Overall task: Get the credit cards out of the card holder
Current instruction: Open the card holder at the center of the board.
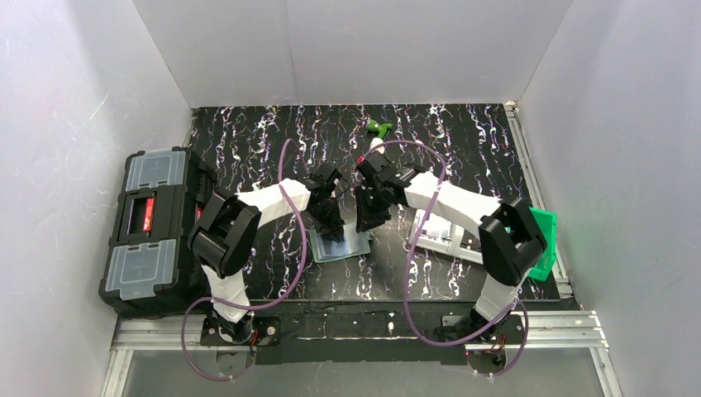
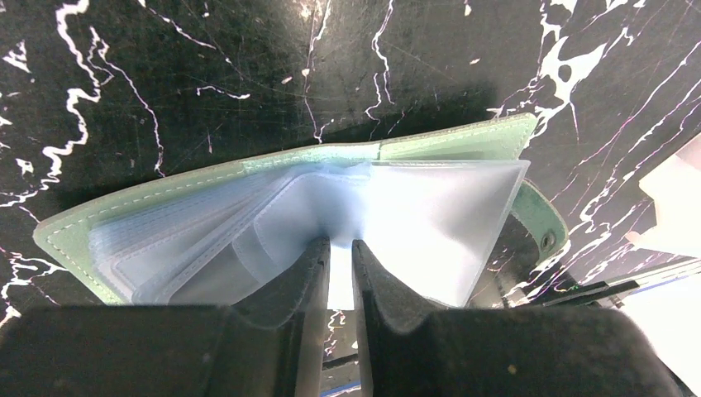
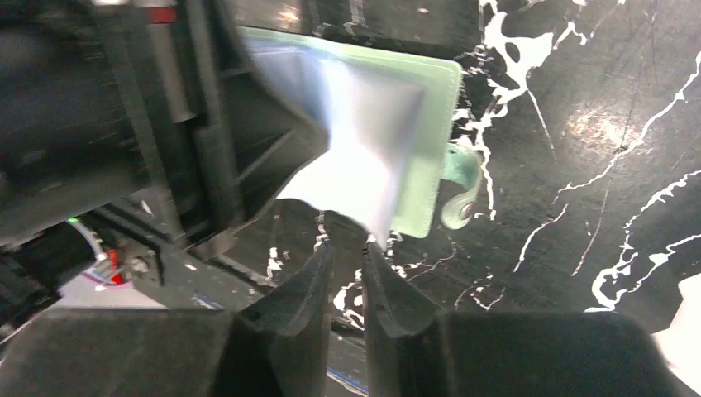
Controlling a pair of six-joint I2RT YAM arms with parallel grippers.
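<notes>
The card holder (image 1: pixel 343 246) lies open on the black marbled table, pale green cover (image 2: pixel 165 194) down, its snap tab (image 2: pixel 541 223) at the right. Several translucent sleeves (image 2: pixel 190 248) fan up from it. My left gripper (image 2: pixel 340 244) is shut on a sleeve near the fold and stands over the holder (image 1: pixel 331 222). My right gripper (image 3: pixel 345 240) is nearly shut at the lower corner of a raised pale sleeve sheet (image 3: pixel 364 141), just right of the holder (image 1: pixel 368 219). I cannot tell any credit card apart from the sleeves. The holder's cover (image 3: pixel 430 124) shows behind the sheet.
A big black toolbox (image 1: pixel 153 231) stands at the left table edge. A white tray (image 1: pixel 446 236) and a green bin (image 1: pixel 546 240) sit to the right under the right arm. A small green object (image 1: pixel 380 128) lies at the back. White walls enclose the table.
</notes>
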